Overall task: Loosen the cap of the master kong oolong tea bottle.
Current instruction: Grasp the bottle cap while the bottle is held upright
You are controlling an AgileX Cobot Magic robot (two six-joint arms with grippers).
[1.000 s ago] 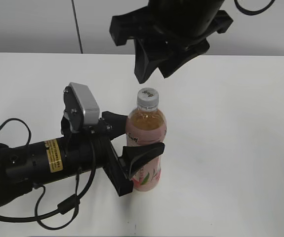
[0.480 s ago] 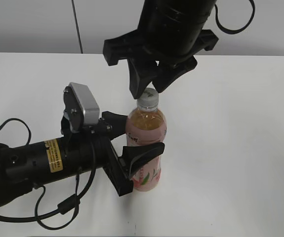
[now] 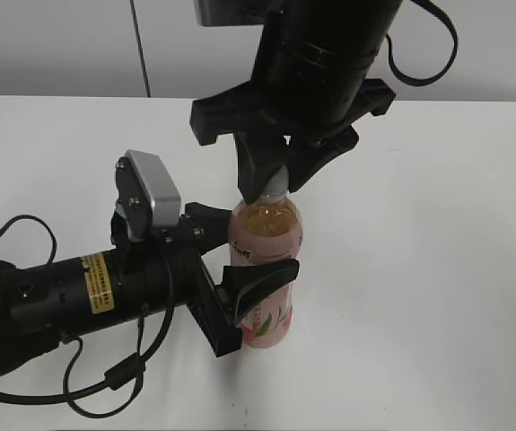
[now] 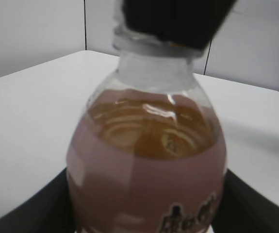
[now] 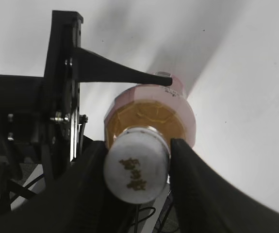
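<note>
Cap [image 5: 137, 172] partly hidden exterior, right gripper [image 3: 274, 181] straddling, contact unclear; left gripper [image 3: 244, 260] clamps bottle [image 3: 265, 269].

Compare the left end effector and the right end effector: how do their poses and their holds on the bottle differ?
The left end effector reaches in sideways, its fingers around the bottle at the pink label; the right end effector comes straight down, its fingers flanking the cap. The left looks clamped on; whether the right grips yet is unclear. Both are black, two-fingered, and at the same upright bottle.
</note>
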